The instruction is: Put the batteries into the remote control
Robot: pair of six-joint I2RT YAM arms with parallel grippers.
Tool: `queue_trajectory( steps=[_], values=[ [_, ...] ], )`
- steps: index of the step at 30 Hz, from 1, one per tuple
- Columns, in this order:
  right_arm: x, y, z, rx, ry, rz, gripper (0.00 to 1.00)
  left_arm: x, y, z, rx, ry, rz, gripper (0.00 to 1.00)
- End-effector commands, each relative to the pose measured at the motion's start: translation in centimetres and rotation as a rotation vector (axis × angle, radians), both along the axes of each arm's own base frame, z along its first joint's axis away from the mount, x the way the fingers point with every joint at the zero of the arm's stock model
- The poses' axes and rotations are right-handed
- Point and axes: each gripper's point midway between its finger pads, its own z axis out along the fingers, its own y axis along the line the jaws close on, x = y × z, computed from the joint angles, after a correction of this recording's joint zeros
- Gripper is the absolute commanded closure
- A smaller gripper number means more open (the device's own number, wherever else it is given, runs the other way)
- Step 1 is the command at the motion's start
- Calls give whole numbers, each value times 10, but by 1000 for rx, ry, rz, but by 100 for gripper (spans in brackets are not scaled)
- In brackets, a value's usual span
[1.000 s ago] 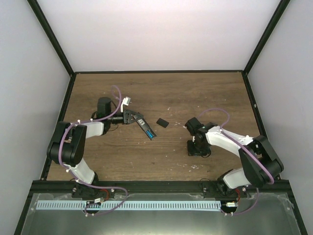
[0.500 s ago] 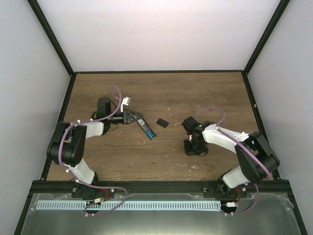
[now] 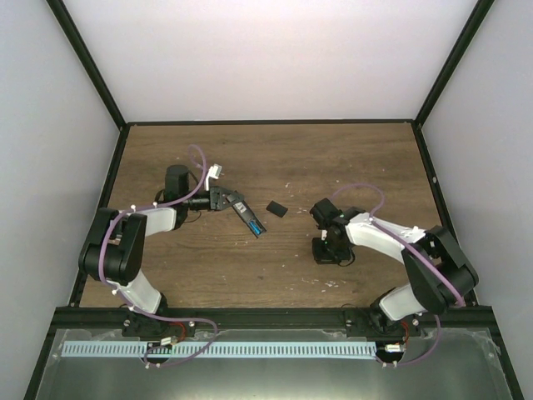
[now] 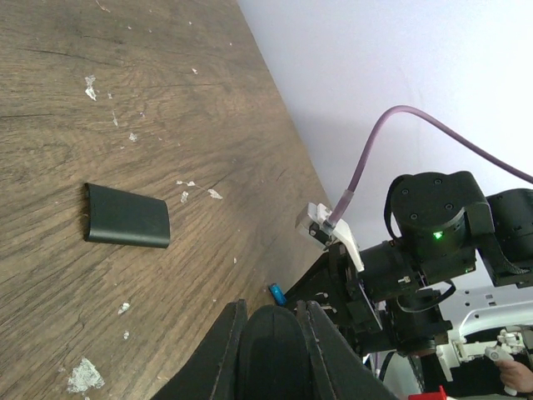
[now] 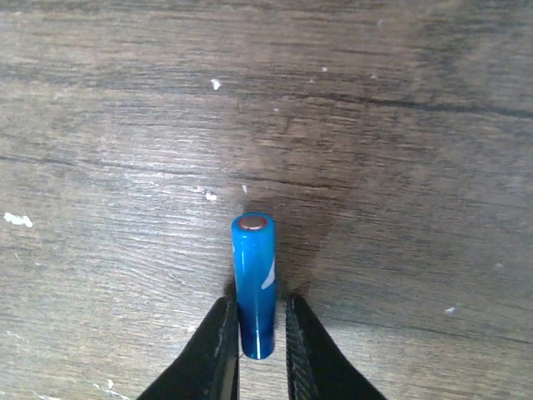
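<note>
My left gripper (image 3: 221, 200) is shut on one end of the black remote control (image 3: 246, 215), which reaches toward the table's middle. Blue (image 3: 257, 227) shows at the remote's far end, apparently a battery in its open bay. In the left wrist view the remote (image 4: 271, 354) fills the space between my shut fingers. A blue battery end (image 4: 276, 292) peeks just beyond it. My right gripper (image 3: 328, 250) points down at the table, right of the remote. In the right wrist view it (image 5: 254, 333) is closing on the lower end of a blue battery (image 5: 253, 267).
A small black battery cover (image 3: 276, 208) lies on the wooden table (image 3: 275, 158) between the two grippers, and also shows in the left wrist view (image 4: 127, 215). White flecks dot the wood. Black frame posts and pale walls enclose the table.
My right arm has shifted a little to the left, toward the remote, and its fingers are now closing around the battery. The left arm and the remote have not moved.
</note>
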Motion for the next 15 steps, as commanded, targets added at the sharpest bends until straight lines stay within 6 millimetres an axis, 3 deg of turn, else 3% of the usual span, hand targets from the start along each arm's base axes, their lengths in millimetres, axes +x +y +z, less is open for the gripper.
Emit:
queue_trajectory(
  steps=[1,6,8,15],
  values=[
    [-5,0,-11,-2,10,22,91,-2,-1,12,-13,-49,-18,100],
    [1,7,4,16,-7,44,98,-4,-1,15,-31,-58,-24,100],
    [10,14,21,30,-26,64,99,-5,-2,19,-48,-67,-39,100],
    [32,54,108,174,-59,171,99,-16,-18,33,-114,-78,-149,100]
  ],
)
